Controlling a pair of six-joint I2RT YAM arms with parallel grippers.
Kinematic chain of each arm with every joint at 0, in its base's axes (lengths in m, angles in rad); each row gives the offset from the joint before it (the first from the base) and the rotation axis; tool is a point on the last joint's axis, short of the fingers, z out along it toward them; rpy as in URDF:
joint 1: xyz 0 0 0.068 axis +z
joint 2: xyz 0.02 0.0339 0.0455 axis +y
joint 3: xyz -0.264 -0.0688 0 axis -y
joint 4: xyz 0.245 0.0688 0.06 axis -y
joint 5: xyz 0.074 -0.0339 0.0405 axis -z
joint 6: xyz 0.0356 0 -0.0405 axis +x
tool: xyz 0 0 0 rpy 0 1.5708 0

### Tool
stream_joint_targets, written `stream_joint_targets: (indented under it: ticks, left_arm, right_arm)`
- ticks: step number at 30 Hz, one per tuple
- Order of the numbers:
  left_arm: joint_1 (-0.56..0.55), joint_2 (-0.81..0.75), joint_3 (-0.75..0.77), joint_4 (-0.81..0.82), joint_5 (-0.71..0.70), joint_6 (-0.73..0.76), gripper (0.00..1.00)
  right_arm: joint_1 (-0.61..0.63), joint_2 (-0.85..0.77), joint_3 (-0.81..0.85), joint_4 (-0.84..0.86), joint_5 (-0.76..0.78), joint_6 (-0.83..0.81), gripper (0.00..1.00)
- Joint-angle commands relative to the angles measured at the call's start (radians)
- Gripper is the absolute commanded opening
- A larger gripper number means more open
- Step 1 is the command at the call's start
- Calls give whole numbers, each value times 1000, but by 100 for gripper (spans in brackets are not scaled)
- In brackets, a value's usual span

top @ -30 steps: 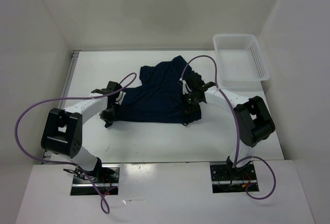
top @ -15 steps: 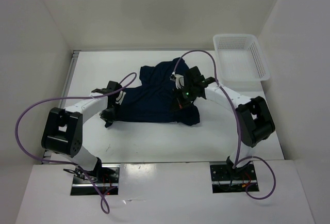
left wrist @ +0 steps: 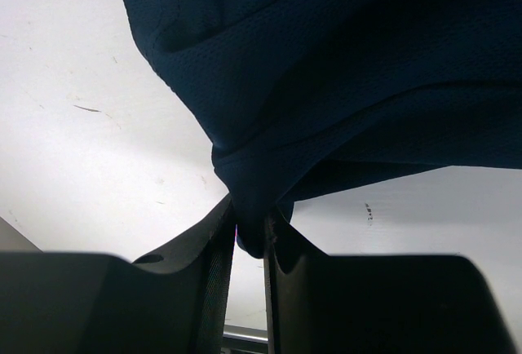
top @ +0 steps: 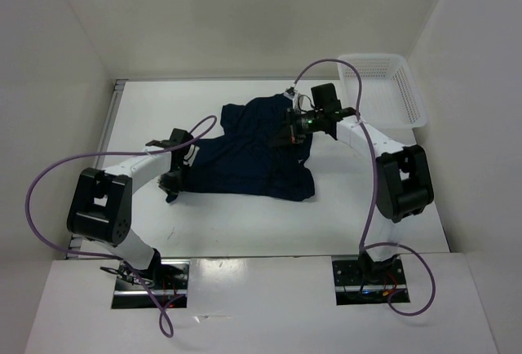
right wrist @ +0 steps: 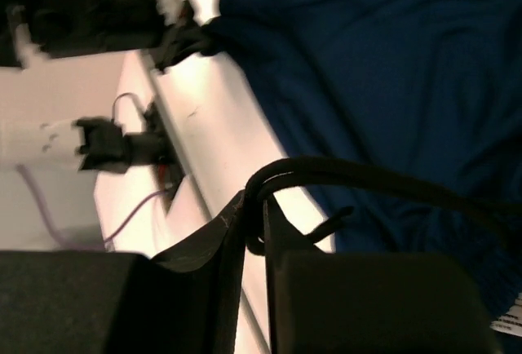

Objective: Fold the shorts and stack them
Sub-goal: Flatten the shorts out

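The dark navy shorts lie spread in the middle of the table. My left gripper is shut on their left edge near the table top; in the left wrist view its jaws pinch a bunched corner of the fabric. My right gripper is raised over the shorts' far right part and shut on a dark cord. In the right wrist view the cord loops out of the closed jaws, with the shorts spread below.
A white mesh basket stands at the back right, next to the right arm. White walls close in the table at the back and on both sides. The left arm shows at the top left of the right wrist view.
My right gripper has lifted the dark cord and carried it a little way back toward the far edge. The left gripper has stayed in place.
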Motion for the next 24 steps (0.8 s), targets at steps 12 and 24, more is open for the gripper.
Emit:
stream_joint_targets:
  ticks: [12,24]
  left_arm:
    - [-2,13,13,-6,-3,3,26]
    - [-2,13,13,-6,-41,3,26]
  right_arm:
    - [173,7,150,-144,864,-278,91]
    - [26,-122,-67,-424,884,-539,91]
